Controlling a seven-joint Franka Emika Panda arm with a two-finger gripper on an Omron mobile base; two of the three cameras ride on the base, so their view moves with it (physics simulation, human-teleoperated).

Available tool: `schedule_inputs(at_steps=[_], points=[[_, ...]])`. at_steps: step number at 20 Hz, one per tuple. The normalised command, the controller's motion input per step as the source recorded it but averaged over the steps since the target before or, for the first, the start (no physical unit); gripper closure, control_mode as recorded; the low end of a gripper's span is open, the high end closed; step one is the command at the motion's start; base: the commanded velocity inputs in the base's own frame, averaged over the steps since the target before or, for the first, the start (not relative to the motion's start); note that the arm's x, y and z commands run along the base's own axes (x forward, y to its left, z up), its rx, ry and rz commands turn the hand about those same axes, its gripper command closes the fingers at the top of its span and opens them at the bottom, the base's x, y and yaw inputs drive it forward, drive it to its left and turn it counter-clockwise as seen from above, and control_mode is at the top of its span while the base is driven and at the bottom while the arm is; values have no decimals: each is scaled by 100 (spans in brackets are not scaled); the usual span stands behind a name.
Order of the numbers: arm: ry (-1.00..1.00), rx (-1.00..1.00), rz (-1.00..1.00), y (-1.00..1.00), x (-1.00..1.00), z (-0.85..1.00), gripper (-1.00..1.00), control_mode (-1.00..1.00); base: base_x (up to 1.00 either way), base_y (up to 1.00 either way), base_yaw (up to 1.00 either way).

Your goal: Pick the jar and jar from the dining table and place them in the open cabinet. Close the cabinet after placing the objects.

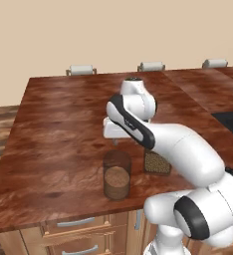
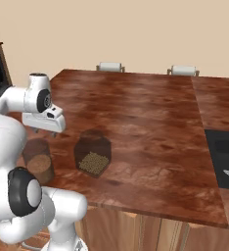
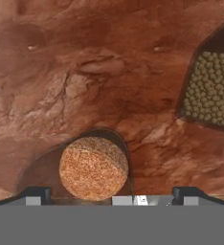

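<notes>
Brown-powder jar (image 3: 94,167) stands below the open claw (image 3: 113,192).

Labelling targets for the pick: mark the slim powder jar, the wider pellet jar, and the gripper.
slim powder jar (image 1: 117,175): left base view, on its glass side wall.
wider pellet jar (image 2: 93,154): right base view, on its front wall above the pellets.
gripper (image 3: 111,194): hand view, midway between its open fingertips.

Slim jar (image 3: 93,167) light-brown powder; wide jar (image 3: 210,91) olive pellets; dining table (image 1: 63,124) reddish-brown grain
</notes>
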Motion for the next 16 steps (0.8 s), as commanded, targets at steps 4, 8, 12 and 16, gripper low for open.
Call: schedule_inputs(at_steps=[4, 8, 12, 16], points=[[2, 1, 0, -10, -8, -32, -100, -100, 0, 0, 0], [4, -1, 0, 0, -8, -67, -100, -100, 0, 0, 0], [6, -2, 3, 1, 0, -96, -100, -100, 0, 0, 0], [1, 0, 4, 0, 1, -75, -100, -100, 0, 0, 0]])
